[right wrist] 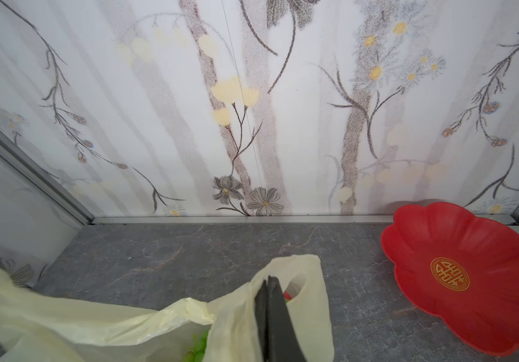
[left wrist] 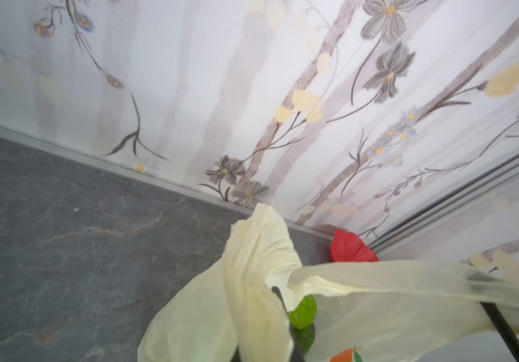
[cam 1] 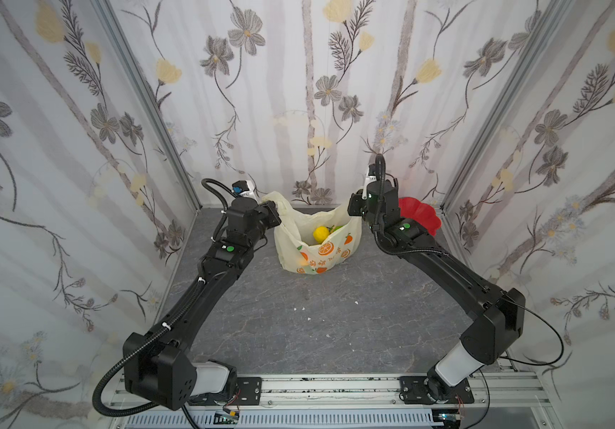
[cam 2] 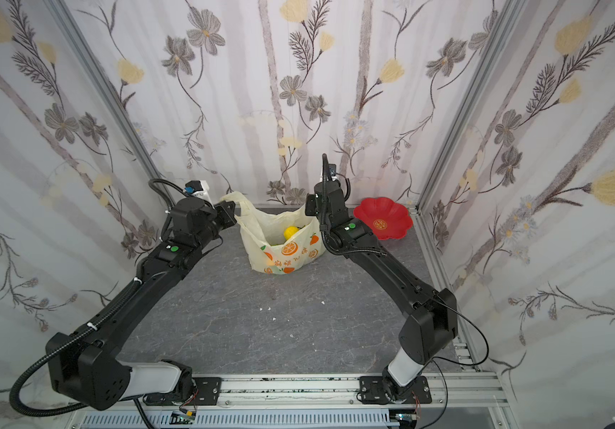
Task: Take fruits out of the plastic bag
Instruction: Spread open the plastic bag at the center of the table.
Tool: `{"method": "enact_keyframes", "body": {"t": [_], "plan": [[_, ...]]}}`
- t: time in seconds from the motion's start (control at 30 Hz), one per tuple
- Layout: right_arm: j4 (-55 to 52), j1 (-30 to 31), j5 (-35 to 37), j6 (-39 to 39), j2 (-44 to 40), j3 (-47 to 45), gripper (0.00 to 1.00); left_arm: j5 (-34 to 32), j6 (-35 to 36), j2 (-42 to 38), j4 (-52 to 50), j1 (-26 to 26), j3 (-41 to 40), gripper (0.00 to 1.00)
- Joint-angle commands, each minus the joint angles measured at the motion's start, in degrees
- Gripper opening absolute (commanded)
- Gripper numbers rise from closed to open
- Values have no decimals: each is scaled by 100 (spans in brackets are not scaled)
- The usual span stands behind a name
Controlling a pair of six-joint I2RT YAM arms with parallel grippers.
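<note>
Desk (cam 1: 317,327) walled on three sides. Back wall (cam 1: 298,93) just beyond left claw (left wrist: 280,297) and right claw (right wrist: 267,282). Left side wall (cam 1: 38,185) outboard of left claw, right side wall (cam 1: 577,185) outboard of right claw.

All walls white, floral: grey-brown vertical stripes, grey blossoms, pale yellow tulips, thin dark stems.

Aluminium corner posts (cam 1: 149,104) (cam 1: 499,104) rise behind and outboard of each claw. Metal strip (right wrist: 236,219) along foot of back wall.

Desk top dark grey stone look, pale and rusty veins. Few white specks (cam 1: 303,308) on it, well short of claws. Aluminium rail (cam 1: 335,388) along near edge, far from claws.

Light soft, even.
</note>
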Motion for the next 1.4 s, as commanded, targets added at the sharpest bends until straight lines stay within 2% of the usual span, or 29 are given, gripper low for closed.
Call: {"method": "enact_keyframes", "body": {"t": [0.0,0.13,0.3,0.4,0.5,0.57,0.7,0.8,0.9,1.0,1.2,1.37], "plan": [[295,-21,-710,379,-365,-177,0,489,-222,248,170,140,659,0],[602,-50,-1073,674,-934,-965,0,419,-203,107,177,149,496,0],[1344,-113,-1385,1256,-1663,-2605,0,182,-404,-376,349,178,-1060,0],[1915,-153,-1481,1458,-1914,-3606,0,261,-626,-597,624,433,-2062,0],[2101,-172,-1488,1555,-1991,-4197,0,495,-816,-708,842,711,-2763,0],[2066,-189,-1504,1596,-2017,-4382,0,509,-727,-846,843,741,-2907,2],[2217,-177,-1761,1565,-2081,-4477,0,663,-623,-1045,820,720,-2875,19],[2221,-163,-1851,1492,-2140,-4400,0,778,-569,-1198,693,606,-2772,40],[2150,-121,-1843,1373,-2232,-4314,0,280,-305,-1450,10,264,-2493,57],[2045,-57,-1825,1261,-2312,-4230,0,-412,-57,-1785,-839,-128,-2162,69],[1877,55,-1756,1109,-2327,-4046,0,-1873,276,-2046,-2203,-1196,-1395,72],[1806,127,-1644,1047,-2327,-3924,0,-2229,244,-1817,-2668,-2213,-695,69]]}}
